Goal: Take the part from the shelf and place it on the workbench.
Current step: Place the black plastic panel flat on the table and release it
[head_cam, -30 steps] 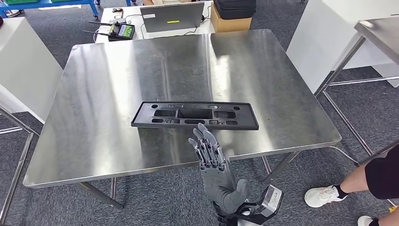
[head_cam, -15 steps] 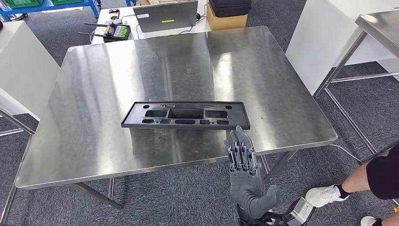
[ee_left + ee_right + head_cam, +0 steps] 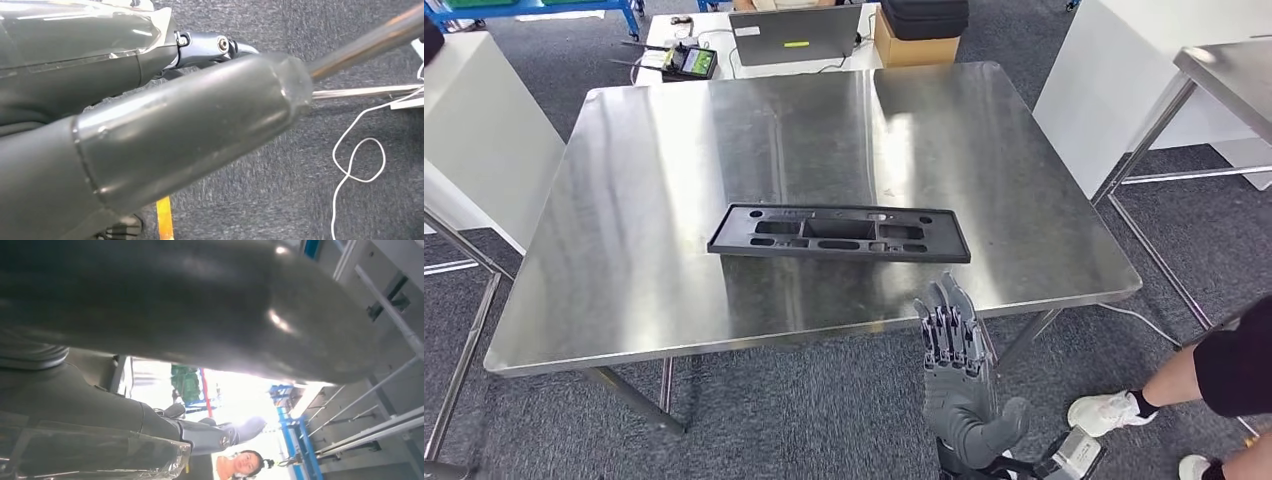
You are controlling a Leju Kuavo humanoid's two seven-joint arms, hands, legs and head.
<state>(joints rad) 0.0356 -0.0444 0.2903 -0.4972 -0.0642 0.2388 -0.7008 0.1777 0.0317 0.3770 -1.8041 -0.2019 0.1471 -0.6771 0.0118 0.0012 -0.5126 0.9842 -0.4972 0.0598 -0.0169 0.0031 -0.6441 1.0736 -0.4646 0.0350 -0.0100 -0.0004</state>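
Observation:
The part (image 3: 839, 232), a long flat black plastic panel with several cut-outs, lies flat on the steel workbench (image 3: 674, 150), near its front edge and a little right of centre. My right hand (image 3: 959, 370) is raised in front of the workbench's front edge, below and to the right of the part. Its fingers are straight, it holds nothing, and it is apart from the part. In the left wrist view my left hand (image 3: 190, 125) hangs over grey carpet with thumb and fingers stretched out, holding nothing. In the right wrist view the right hand's thumb (image 3: 200, 305) looms close.
Behind the workbench stand a laptop (image 3: 796, 35), a cardboard box (image 3: 914, 48) and a handheld controller (image 3: 689, 62). A white cabinet (image 3: 474, 130) is at the left, a second steel table (image 3: 1224, 60) at the right. A person's legs (image 3: 1194, 385) stand at the lower right.
My right hand has moved to the right along the workbench's front edge. The part lies where it was; the camera shifted slightly.

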